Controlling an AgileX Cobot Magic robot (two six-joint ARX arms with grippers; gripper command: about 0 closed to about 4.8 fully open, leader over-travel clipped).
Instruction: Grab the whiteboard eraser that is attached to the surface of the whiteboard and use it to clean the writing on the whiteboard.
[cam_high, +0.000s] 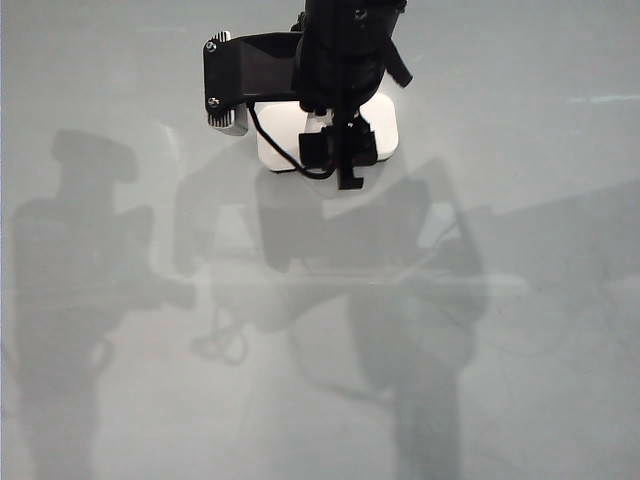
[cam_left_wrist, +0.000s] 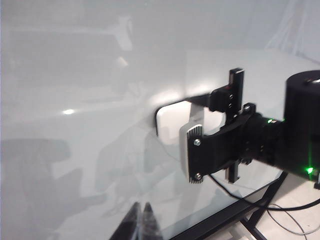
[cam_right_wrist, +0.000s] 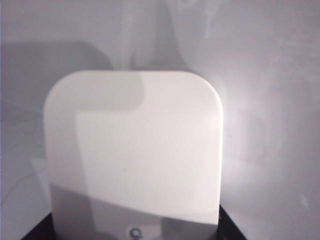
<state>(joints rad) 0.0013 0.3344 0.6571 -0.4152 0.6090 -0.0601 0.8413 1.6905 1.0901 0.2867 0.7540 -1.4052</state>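
The whiteboard eraser (cam_high: 277, 140) is a white rounded block held at the whiteboard (cam_high: 530, 340) at the top centre of the exterior view. My right gripper (cam_high: 342, 150) reaches down over it, and its dark fingers (cam_right_wrist: 231, 227) press both side edges of the eraser (cam_right_wrist: 132, 150), so it is shut on it. The left wrist view shows that gripper (cam_left_wrist: 225, 122) at the eraser (cam_left_wrist: 172, 120) from the side. My left gripper (cam_left_wrist: 142, 220) hovers over the board (cam_left_wrist: 75, 75) well away from the eraser, fingertips together. The writing is not in view.
Grey shadows and reflections of both arms spread over the board (cam_high: 80, 260). The board's black frame edge (cam_left_wrist: 235, 210) and a loose cable (cam_left_wrist: 280, 206) run below the right arm in the left wrist view.
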